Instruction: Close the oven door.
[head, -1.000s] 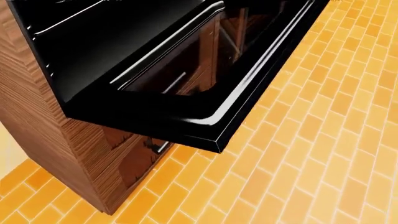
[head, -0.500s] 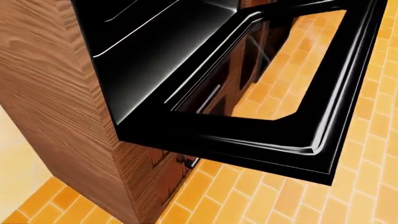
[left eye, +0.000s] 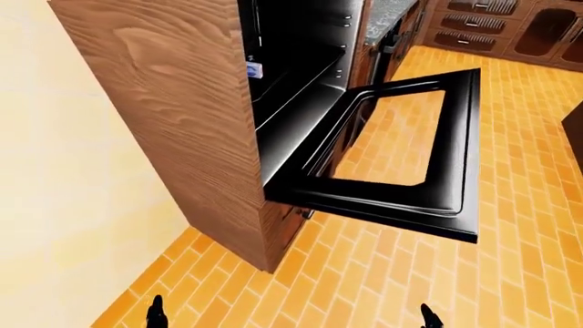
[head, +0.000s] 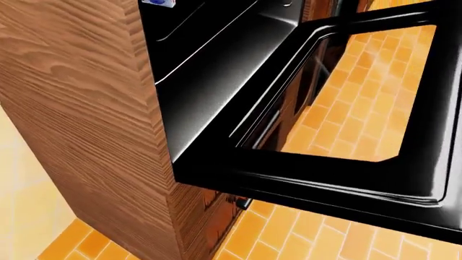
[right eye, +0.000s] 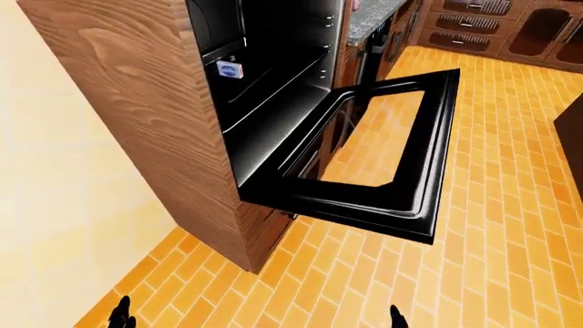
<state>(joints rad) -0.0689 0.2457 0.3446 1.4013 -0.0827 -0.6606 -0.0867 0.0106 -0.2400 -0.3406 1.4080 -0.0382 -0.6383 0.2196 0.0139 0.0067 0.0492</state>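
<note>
While the oven door (left eye: 415, 160) hung partly open, untouched, both hands' fingers (right eye: 120, 313) barely showed, grip state unclear.

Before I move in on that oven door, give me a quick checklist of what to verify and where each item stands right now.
1. Oven door partly open, slanting up and out from the cabinet: ok.
2. Left hand near the door: not ok, low at the left-eye view's bottom edge.
3. Right hand near the door: not ok, also at the bottom edge.
4. Hands open or shut: cannot tell, only tips show.
5. Brick floor under the door free of obstacles: ok.
</note>
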